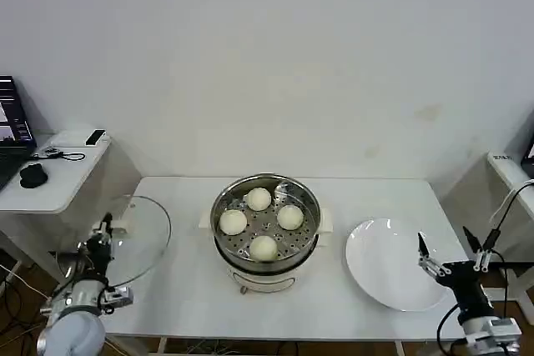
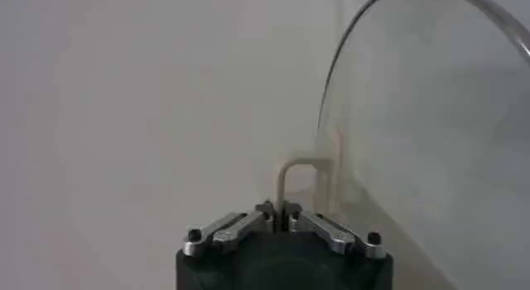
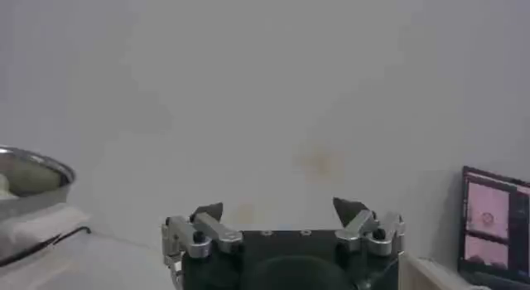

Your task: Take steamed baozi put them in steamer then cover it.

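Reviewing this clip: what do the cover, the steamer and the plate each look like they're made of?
Cover: clear glass, since the table shows through it, with a cream, probably plastic, handle held in the left gripper. Steamer: shiny metal, likely stainless steel, with a perforated tray and cream base. Plate: glossy white, ceramic or melamine; can't tell which.

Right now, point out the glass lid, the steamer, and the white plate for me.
glass lid (image 1: 143,235): head view, on the clear pane, held by the left gripper (image 1: 103,228).
steamer (image 1: 309,206): head view, on the steel rim's right side.
white plate (image 1: 380,268): head view, on its bare middle.
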Action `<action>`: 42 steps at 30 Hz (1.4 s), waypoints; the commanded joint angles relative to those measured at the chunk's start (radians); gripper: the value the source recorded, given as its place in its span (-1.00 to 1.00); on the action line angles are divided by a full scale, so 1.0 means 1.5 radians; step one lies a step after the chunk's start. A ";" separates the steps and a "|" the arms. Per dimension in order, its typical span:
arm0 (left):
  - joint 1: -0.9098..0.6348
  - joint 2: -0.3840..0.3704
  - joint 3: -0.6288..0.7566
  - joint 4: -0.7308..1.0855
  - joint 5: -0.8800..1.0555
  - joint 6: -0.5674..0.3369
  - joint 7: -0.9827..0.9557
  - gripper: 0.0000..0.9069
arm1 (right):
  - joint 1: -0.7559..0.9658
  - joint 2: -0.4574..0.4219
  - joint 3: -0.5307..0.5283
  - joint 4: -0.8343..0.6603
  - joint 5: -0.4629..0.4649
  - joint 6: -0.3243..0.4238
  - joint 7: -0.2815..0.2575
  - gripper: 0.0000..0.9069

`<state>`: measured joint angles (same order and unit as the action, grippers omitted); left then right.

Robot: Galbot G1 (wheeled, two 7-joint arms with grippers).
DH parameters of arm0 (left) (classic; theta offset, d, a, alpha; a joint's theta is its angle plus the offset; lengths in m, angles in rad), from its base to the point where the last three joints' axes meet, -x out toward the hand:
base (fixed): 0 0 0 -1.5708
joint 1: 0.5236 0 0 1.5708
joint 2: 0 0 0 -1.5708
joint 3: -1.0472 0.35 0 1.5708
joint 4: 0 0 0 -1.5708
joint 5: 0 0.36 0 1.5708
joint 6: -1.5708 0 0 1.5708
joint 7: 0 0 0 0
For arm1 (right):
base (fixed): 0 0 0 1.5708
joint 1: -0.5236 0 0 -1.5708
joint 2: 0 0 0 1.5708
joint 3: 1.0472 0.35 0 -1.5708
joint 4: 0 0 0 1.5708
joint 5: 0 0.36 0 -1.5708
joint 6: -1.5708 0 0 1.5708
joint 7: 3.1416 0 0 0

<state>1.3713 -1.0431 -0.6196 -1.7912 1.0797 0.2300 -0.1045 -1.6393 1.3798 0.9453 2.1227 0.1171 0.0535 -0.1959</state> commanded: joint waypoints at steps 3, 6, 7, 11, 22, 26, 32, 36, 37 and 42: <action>-0.013 0.033 0.057 -0.170 -0.030 0.105 0.090 -1.00 | 0.001 0.003 -0.005 0.000 -0.027 0.003 -0.004 1.00; -0.048 0.039 0.112 -0.183 -0.020 0.125 0.101 -1.00 | 0.002 0.007 -0.007 0.001 -0.036 0.004 -0.005 1.00; -0.063 0.039 0.137 -0.182 -0.017 0.130 0.105 -1.00 | 0.002 0.009 -0.008 0.000 -0.037 0.005 -0.005 1.00; -0.139 0.036 0.241 -0.156 -0.024 0.138 0.105 -1.00 | -0.007 0.016 -0.018 0.001 -0.049 0.010 -0.004 1.00; -0.255 -0.044 0.358 -0.135 0.088 0.220 0.175 -1.00 | 0.005 0.038 -0.064 -0.007 -0.090 0.011 -0.001 1.00; -0.268 -0.081 0.368 -0.121 0.136 0.235 0.214 -1.00 | 0.016 0.048 -0.081 -0.014 -0.106 0.014 0.000 1.00; -0.268 -0.150 0.388 -0.119 0.243 0.238 0.286 -1.00 | 0.026 0.051 -0.098 -0.028 -0.120 0.015 0.000 1.00; -0.269 -0.207 0.406 -0.112 0.299 0.239 0.310 -1.00 | 0.031 0.056 -0.108 -0.033 -0.131 0.016 0.000 1.00; -0.269 -0.219 0.411 -0.111 0.310 0.239 0.312 -1.00 | 0.031 0.056 -0.111 -0.034 -0.133 0.015 0.000 1.00; -0.264 -0.251 0.442 -0.099 0.338 0.238 0.314 -1.00 | 0.033 0.059 -0.123 -0.035 -0.142 0.015 -0.001 1.00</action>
<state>1.0026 -1.2681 -0.0499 -1.9545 1.4104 0.5671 0.2845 -1.5970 1.4620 0.7967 2.0767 -0.0656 0.0758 -0.1974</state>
